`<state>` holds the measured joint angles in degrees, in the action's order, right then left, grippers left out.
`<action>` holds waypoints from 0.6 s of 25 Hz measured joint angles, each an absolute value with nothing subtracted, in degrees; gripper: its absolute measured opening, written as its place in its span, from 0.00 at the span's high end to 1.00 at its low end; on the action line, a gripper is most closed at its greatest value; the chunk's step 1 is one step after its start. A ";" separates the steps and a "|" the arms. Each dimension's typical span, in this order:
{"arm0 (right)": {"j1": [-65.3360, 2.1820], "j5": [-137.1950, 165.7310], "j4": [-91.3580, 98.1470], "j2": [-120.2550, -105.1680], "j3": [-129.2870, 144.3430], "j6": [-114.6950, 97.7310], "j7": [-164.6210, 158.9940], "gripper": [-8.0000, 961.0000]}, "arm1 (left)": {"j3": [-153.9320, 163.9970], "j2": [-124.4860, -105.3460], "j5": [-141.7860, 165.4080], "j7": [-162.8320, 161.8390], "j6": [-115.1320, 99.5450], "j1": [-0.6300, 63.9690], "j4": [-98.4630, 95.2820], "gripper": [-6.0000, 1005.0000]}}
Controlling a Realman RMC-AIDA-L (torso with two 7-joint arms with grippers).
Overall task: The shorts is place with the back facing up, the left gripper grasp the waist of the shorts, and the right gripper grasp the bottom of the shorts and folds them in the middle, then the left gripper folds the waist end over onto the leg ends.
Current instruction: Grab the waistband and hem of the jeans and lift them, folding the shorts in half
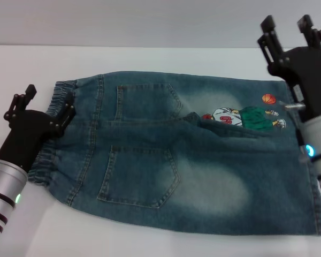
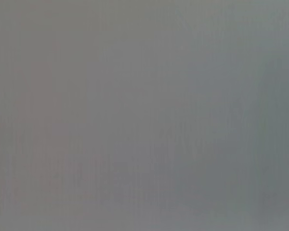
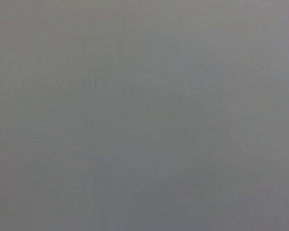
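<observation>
The blue denim shorts (image 1: 192,166) lie flat on the white table (image 1: 150,59) with both back pockets up. The ruffled waist (image 1: 60,95) is at the left and the straight leg hems (image 1: 313,203) at the right. A cartoon print with an orange basketball (image 1: 241,118) sits near the far hem. My left gripper (image 1: 43,107) is open near the waistband's far end, one prong over the ruffle and the other off the cloth. My right gripper (image 1: 288,29) is open, prongs pointing away, beyond the far hem corner and holding nothing. Both wrist views show plain grey.
Bare white tabletop surrounds the shorts on the far side (image 1: 123,56) and along the near edge (image 1: 123,241). The near leg lies slightly over the far one along a fold line by the print.
</observation>
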<state>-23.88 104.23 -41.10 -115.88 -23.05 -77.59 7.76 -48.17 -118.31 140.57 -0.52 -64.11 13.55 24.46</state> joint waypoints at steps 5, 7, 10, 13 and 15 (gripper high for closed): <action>-18.95 104.22 -59.77 -112.34 -36.30 -54.63 26.70 0.23 | -48.16 -118.22 140.65 -0.53 -64.01 13.58 24.55 0.17; -15.52 104.20 -66.35 -112.72 -43.47 -43.56 34.82 0.23 | -48.16 -118.23 140.65 -0.52 -63.99 13.57 24.54 0.17; -9.50 104.16 -75.25 -115.57 -56.18 -25.33 45.18 0.23 | -48.16 -118.26 140.52 -0.53 -63.98 13.51 24.59 0.17; -4.65 104.18 -81.71 -119.02 -68.57 -7.67 49.53 0.23 | -48.16 -118.18 140.50 -0.58 -62.95 13.37 25.68 0.17; -4.10 104.91 -83.74 -118.87 -73.93 0.31 47.50 0.23 | -48.21 -117.99 140.61 -0.62 -61.39 13.00 27.06 0.17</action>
